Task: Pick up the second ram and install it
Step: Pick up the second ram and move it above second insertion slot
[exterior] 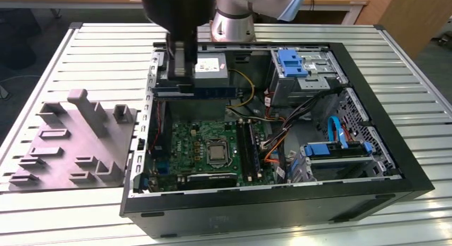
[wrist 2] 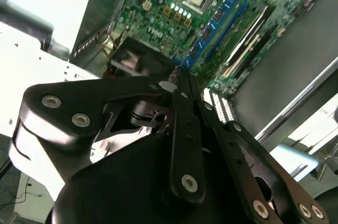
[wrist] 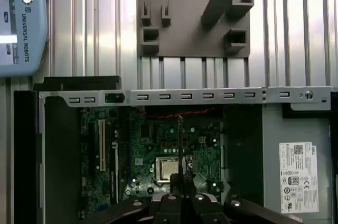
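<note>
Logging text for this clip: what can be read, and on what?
Pale blue pendant: a maker's name along its edge, not quoted here.
White label on the grey power supply: too small to read.
Green motherboard: markings too small to read.
The second ram, a slim dark blue-green stick in the gripper: nothing readable.

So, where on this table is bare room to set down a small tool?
Bare ribbed table lies at the exterior view's right of the computer case, and in a strip on the far side of the grey fixture. Inside the case it is crowded: cables beside the motherboard, and the pincer, shut on the second ram, above.
</note>
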### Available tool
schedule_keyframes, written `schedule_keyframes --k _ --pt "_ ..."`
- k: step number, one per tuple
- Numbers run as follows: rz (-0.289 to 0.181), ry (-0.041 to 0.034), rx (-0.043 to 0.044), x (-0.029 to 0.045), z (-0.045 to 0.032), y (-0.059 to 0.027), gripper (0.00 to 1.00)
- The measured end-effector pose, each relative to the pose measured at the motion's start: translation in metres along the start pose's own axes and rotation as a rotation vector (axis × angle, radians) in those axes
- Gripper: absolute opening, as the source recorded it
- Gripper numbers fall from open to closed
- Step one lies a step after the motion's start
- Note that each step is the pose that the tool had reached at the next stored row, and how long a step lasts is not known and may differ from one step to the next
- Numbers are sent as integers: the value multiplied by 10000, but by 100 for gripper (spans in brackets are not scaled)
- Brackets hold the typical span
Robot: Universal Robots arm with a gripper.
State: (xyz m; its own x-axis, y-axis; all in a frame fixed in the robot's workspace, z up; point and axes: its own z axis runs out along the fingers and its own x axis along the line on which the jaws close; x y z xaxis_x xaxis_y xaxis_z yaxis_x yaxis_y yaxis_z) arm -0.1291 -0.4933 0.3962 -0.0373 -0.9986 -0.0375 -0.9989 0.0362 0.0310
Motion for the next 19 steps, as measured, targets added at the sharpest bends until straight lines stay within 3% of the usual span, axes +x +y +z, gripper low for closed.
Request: schedule_keyframes --k 10,19 --pt "0 0 0 -11 -9 -297 11" --pt "-1 0 0 -12 4 -316 11"
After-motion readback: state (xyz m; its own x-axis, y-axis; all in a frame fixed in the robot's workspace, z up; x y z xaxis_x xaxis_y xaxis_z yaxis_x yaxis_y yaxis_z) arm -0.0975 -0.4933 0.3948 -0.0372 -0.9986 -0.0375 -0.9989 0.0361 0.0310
